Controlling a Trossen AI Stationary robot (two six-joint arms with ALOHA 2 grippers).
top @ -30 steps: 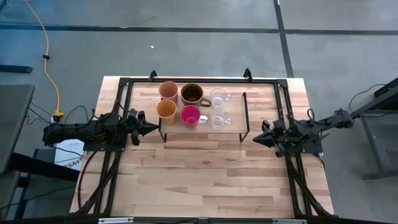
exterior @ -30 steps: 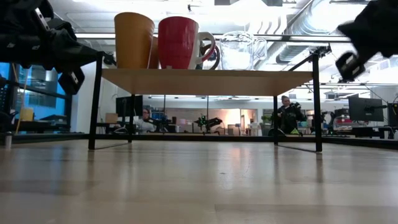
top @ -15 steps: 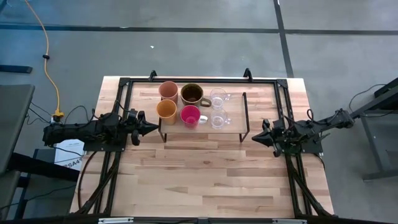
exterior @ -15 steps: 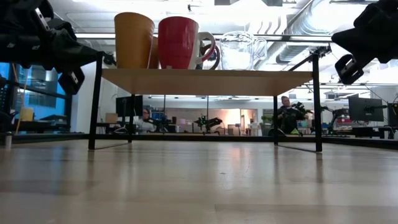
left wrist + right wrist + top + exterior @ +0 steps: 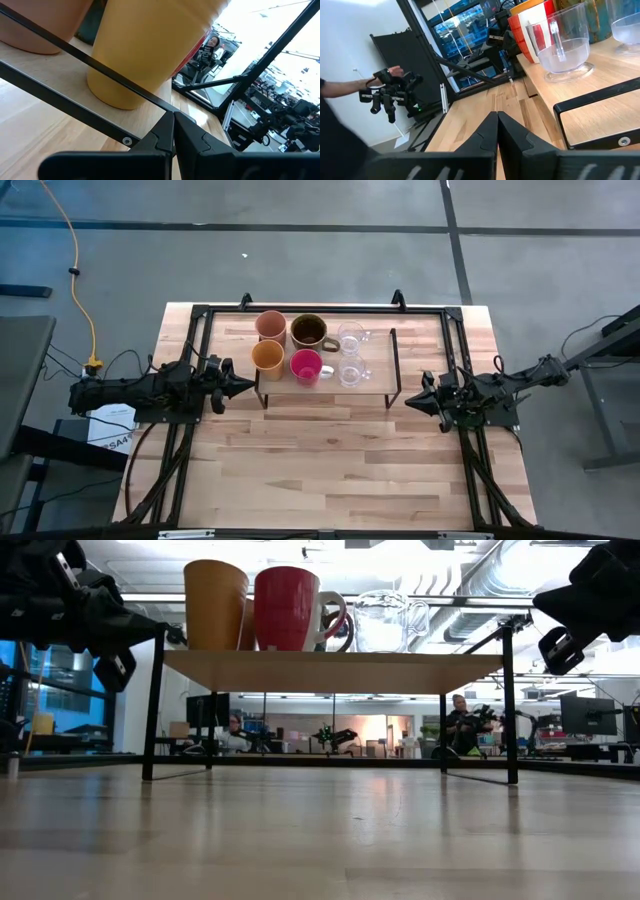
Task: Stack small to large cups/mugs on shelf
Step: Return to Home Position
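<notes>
Counted six cups on the shelf (image 5: 378,366), none on the worktop (image 5: 330,470). Logged two rows of three, packed toward the shelf's left end, with the right end bare.

Far row, left to right: peach tumbler (image 5: 270,325), brown handled mug (image 5: 308,331), far clear glass mug (image 5: 350,337).
Near row, left to right: yellow-orange cup (image 5: 267,356), red-pink cup (image 5: 306,366), near clear glass mug (image 5: 350,372).

Found all six upright. Neighbours close or touching; cannot tell which from overhead.

Judged the placing done, with nothing left to carry. Could not confirm a small-to-large order. In the low view the yellow-orange and red-pink cups look about equal in height and the glass mug lower.

Left pincer (image 5: 248,385): just off the shelf's left end, near the yellow-orange cup, fingers together, holding nothing.
Right pincer (image 5: 412,400): just off the shelf's right end, fingers likewise together and empty.

Judged the only step left to be parking both arms at rest, clear of the shelf frame.
</notes>
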